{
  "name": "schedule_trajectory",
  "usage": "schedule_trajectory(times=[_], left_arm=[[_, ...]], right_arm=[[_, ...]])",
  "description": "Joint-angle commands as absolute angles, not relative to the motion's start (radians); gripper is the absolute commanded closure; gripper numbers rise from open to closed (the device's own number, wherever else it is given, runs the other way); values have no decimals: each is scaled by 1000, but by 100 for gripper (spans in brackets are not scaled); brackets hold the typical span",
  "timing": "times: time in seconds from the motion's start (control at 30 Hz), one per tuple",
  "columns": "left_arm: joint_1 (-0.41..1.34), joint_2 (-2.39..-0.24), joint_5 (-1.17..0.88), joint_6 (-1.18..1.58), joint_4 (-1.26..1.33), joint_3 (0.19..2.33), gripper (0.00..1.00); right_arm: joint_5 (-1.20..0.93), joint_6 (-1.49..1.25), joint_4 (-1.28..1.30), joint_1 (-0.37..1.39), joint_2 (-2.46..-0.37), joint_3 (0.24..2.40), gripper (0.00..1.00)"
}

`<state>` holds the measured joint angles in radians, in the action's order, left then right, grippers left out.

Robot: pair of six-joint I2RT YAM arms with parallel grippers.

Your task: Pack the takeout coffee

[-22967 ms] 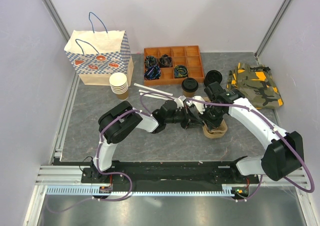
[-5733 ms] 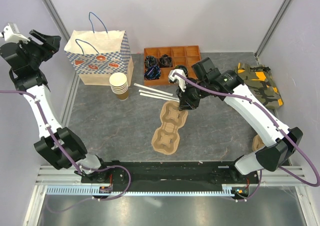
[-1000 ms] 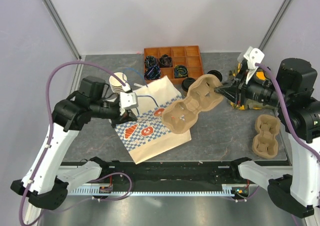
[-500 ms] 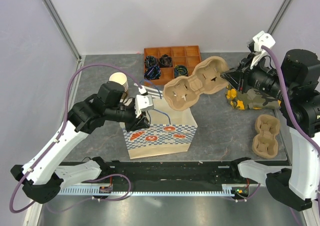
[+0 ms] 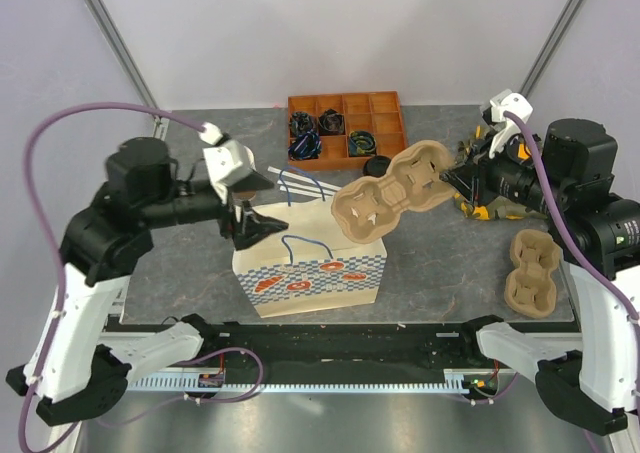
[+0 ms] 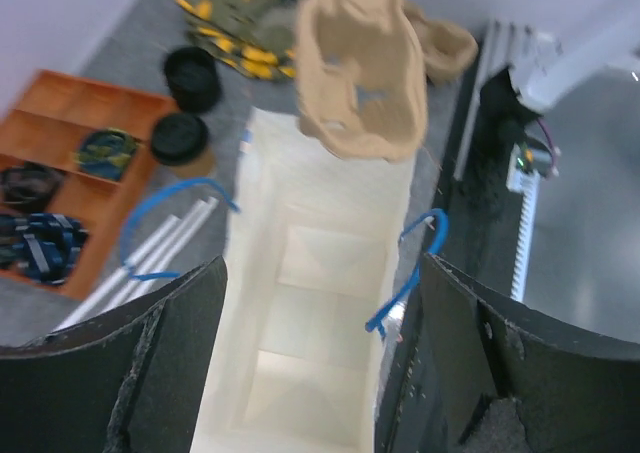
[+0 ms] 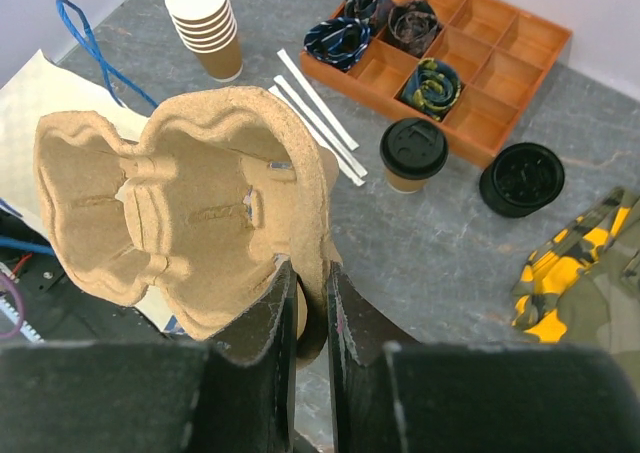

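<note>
The right gripper (image 7: 312,291) has its jaws clamped on the thin rim of the moulded-pulp cup carrier (image 7: 190,213). Its rough, fibrous wells hang tilted over the paper bag (image 5: 310,273), probably so it can go in first. The left gripper (image 6: 322,283) hovers above the bag's mouth with jaws spread wide, likely keeping that creased, cream-lined opening clear. The takeout coffee (image 7: 413,153), a kraft cup under a round black lid, stands on the table beyond the right fingertips, not yet packed.

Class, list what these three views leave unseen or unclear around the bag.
Top view: the cup carrier hides most of the takeout coffee.
Top view: the left gripper covers the stack of cups.
Left wrist view: blur smears the paper bag interior.
</note>
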<state>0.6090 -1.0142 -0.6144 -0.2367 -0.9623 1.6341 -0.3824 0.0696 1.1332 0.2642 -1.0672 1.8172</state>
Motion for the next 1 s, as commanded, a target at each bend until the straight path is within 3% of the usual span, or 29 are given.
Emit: schedule_trajectory(times=[0.0,0.1,0.13,0.2,0.3,0.5,0.63,0.73,0.77,0.93,0.97], left_arm=[[549,-1017,-524,-143,-913,1738,15],[549,-1063,-335,-156,-856,1736,14],[549,-1077,-325,-191,-851,1736,14],[551,-1107,-337,-230,-813,1721,4],[551,-1158,-333,-320,-789,1707,2],[552,-1230,-426,-518,-788,1687,3],[555,-1255,-411,-542,-761,1658,11],[557,-1255,-405,-514,-759,1626,29],[558,-1244,-405,-499,-764,1617,43],[558,-1190,-385,-353,-790,1554,84],[557,-1183,-373,-312,-799,1549,98]], right_arm=[[-374,5,1115,262,-1054,1804,100],[-396,-31,1100,264,-1068,1799,100],[-406,-43,1100,264,-1077,1798,100],[-422,-48,1094,264,-1083,1787,100],[-426,-40,1101,262,-1089,1761,100],[-428,-35,1123,267,-1130,1779,100],[-434,-35,1135,267,-1158,1773,100],[-420,-20,1150,273,-1192,1790,100],[-410,-14,1161,287,-1201,1796,100],[-279,64,1195,386,-1256,1835,100],[-234,75,1201,412,-1264,1845,100]])
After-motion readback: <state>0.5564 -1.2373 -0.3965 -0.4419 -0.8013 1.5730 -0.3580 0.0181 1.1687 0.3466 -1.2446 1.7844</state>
